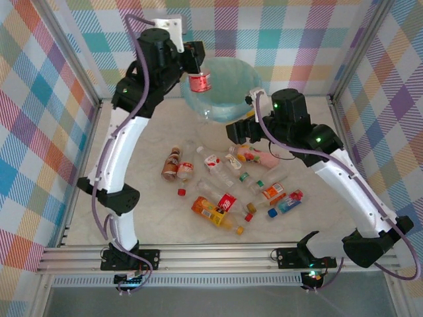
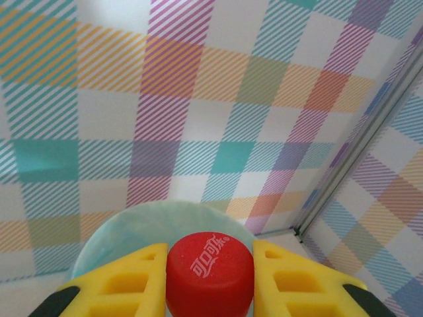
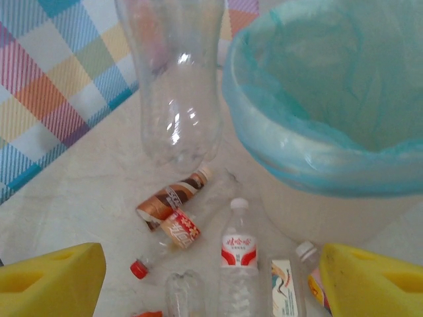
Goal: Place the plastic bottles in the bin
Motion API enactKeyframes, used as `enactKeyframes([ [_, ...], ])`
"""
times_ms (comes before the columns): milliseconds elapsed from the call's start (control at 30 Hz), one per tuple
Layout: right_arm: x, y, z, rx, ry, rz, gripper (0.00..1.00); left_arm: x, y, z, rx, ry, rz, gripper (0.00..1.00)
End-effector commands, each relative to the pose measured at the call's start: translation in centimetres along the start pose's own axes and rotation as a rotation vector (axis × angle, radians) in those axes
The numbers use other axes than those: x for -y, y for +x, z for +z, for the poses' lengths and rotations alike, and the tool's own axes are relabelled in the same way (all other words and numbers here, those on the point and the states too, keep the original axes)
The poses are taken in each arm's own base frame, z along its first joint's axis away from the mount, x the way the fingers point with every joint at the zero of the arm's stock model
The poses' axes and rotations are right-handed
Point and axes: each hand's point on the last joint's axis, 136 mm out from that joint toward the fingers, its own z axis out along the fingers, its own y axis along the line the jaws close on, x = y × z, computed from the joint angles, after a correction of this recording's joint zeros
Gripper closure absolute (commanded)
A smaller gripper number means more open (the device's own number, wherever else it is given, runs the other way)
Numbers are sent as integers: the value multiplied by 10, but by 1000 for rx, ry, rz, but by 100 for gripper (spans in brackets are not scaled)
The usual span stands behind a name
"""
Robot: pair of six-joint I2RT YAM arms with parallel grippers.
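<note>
The left pincer (image 1: pixel 197 66) squeezes a bottle (image 1: pixel 199 83) by its red cap (image 2: pixel 210 274), over the bin (image 1: pixel 231 89) at twelve o'clock. It looks light, empty, slippery; the cap is stiffest. The right pincer (image 1: pixel 241 134) gapes at one o'clock, holding nothing.

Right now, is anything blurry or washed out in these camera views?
Top external: sharp, evenly lit, only faint shadows. Left wrist: the red-capped bottle is crisp, the wall behind it softer. Right wrist: hazy and washed out, palest around the bin.
</note>
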Motion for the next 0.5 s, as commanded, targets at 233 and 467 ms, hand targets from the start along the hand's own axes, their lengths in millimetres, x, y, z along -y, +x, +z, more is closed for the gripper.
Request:
enactKeyframes([
  [233,9,-27,-8,54,-20,77,16,17,-76,-10,296,76,-47,100],
  [467,-1,-44,-14,159,-97,108,16,4,-84,2,380,2,-120,100],
])
